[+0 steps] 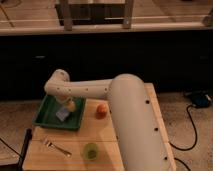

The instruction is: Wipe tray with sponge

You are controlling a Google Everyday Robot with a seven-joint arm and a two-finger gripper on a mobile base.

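The gripper (68, 106) hangs over the tray (45, 112) at the table's (80, 137) left edge, just above the sponge (63, 115); whether it grips, I cannot tell. An orange (101, 110) sits beside the tray, with a cup (91, 149) and fork (56, 146) near the front edge.

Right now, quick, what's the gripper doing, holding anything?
Gripper: over the green tray, right at the sponge; closed, but whether holding it cannot be told.

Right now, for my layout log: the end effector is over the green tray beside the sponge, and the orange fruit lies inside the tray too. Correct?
Not quite. The camera view shows the orange fruit on the wooden table, outside the tray. The end effector is over the tray, by the sponge.
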